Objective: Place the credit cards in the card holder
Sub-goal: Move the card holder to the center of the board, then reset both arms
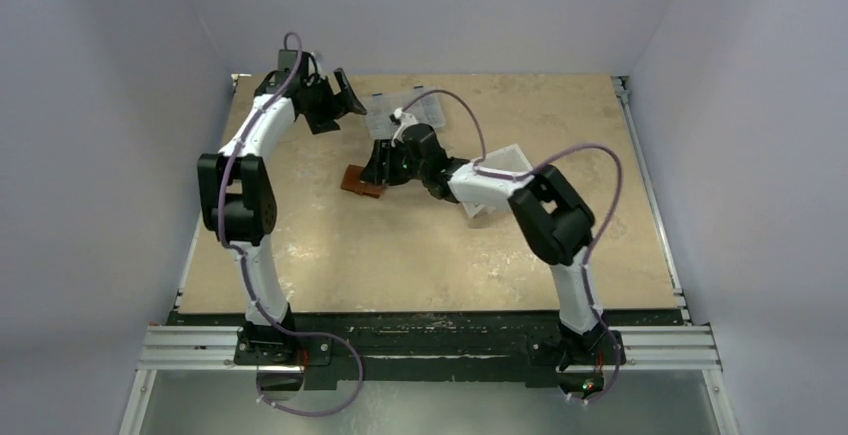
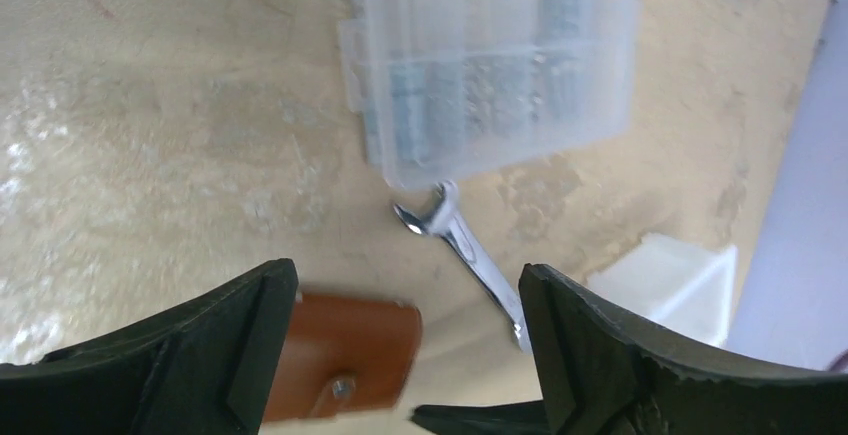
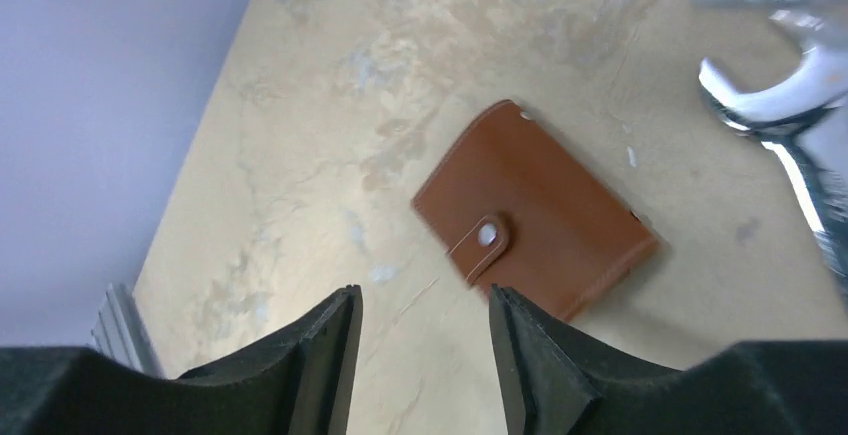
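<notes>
On mottled tan table [image 3: 300,105], rectangular brown leather card holder [image 3: 545,217] lies flat.

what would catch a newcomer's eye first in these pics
The reddish-brown card holder stands out first: it lies closed and snapped shut on the pale table, and the right gripper hovers over it with its jaws open and empty. Close beside it lies a shiny silver wrench, one end by a clear compartment box farther back.

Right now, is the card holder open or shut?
Shut. The card holder lies flat, strap snapped down near one edge, no pockets showing.
</notes>
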